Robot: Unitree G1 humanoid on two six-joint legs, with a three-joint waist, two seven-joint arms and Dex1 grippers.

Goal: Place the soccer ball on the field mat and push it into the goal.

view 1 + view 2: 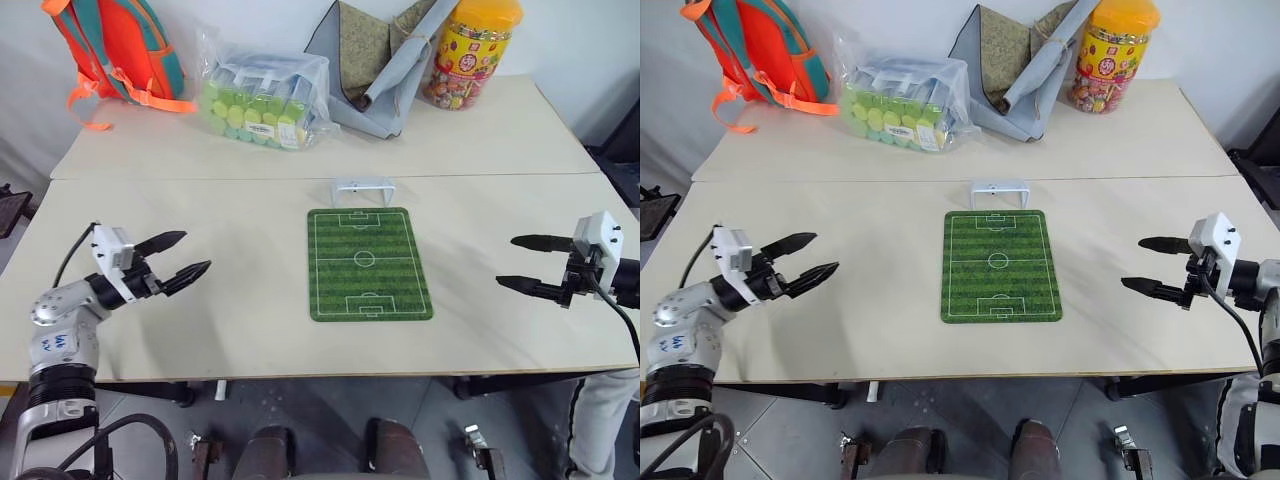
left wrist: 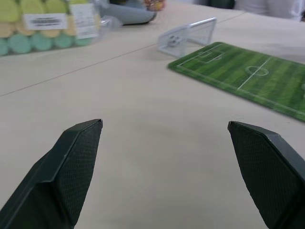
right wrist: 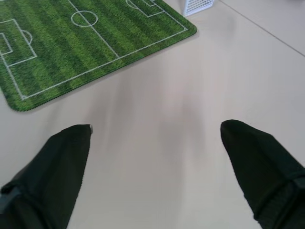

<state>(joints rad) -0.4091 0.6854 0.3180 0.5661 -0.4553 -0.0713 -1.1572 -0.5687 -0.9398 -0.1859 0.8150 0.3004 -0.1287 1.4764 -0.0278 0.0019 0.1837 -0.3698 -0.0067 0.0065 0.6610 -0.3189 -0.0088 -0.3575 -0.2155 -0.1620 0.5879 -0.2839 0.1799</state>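
Note:
The green field mat (image 1: 368, 265) lies flat in the middle of the table. The small white goal (image 1: 362, 190) stands just past its far short edge. In the left wrist view a small round pale shape sits inside the goal (image 2: 186, 36); I cannot tell whether it is the soccer ball. No ball shows on the mat. My left gripper (image 1: 195, 252) hovers open over bare table left of the mat, pointing toward it. My right gripper (image 1: 506, 262) hovers open to the right of the mat, pointing left, with nothing between its fingers (image 3: 64, 157).
Along the table's far side lie an orange backpack (image 1: 120, 50), a clear bag of green and yellow cups (image 1: 262, 100), a folded grey cloth (image 1: 385, 65) and a candy jar (image 1: 470, 50). A seam (image 1: 300, 178) runs across the tabletop behind the goal.

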